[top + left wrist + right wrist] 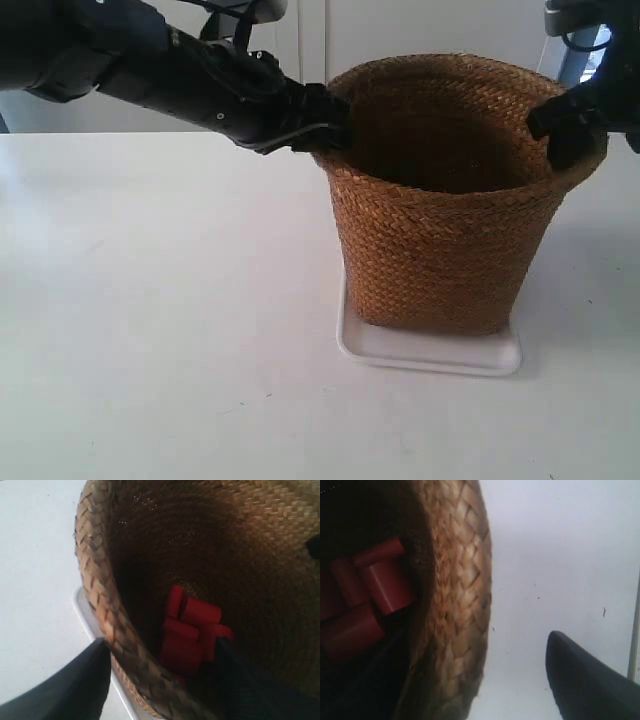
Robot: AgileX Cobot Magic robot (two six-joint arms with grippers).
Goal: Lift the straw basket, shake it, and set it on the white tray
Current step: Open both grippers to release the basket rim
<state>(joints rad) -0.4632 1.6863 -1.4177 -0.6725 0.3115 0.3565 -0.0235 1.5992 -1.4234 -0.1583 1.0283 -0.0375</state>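
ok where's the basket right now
In the exterior view the straw basket stands right of centre on the white tray, red pieces inside it.

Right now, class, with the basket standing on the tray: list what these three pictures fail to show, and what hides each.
- Exterior view: the red pieces, behind the wall of the straw basket.
- Exterior view: the far edge of the white tray, behind the basket.
- Left wrist view: how many pieces there are, as shadow and one of the fingers cover some.
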